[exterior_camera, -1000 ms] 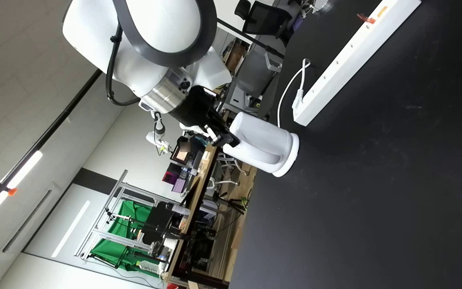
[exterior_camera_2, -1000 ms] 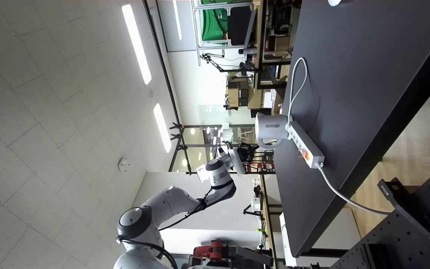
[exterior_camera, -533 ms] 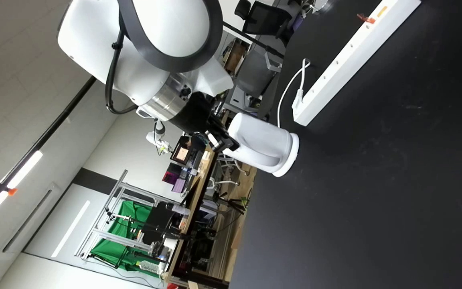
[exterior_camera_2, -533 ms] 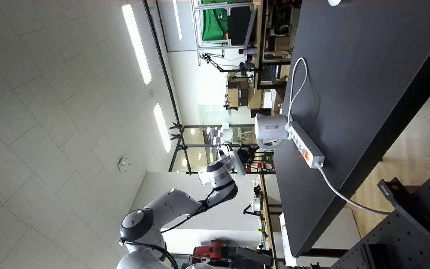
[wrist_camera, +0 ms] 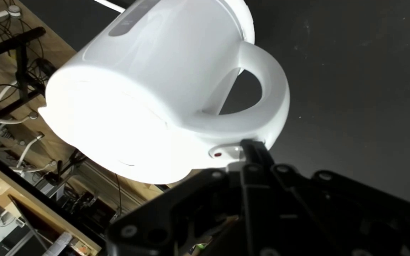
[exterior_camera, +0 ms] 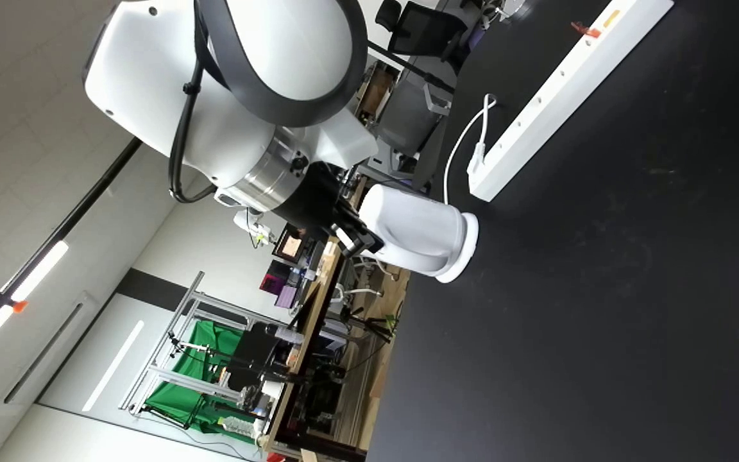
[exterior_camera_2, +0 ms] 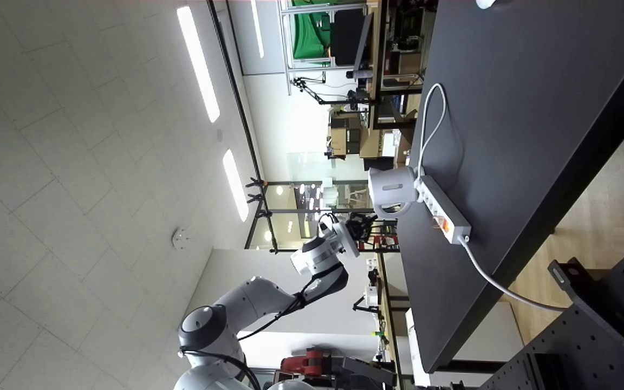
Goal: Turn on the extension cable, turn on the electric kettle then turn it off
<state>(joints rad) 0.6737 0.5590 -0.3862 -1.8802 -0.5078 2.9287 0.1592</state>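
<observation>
Kettle [exterior_camera: 417,223] leans further toward its handle [wrist_camera: 277,90] than a second ago, extension cable [exterior_camera: 555,106] near it on the worktop [exterior_camera: 568,308]; the tool [wrist_camera: 255,145], clenched on nothing, meets the handle's top, a press likely meant for switching but seemingly tipping the body.

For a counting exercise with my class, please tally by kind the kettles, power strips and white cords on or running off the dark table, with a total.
Kettle: 1
Power strip: 1
White cords: 2 (one looped, one leaving the strip's end)
Total: 4
Uncounted: a white thing cut off at an exterior view's edge.
</observation>
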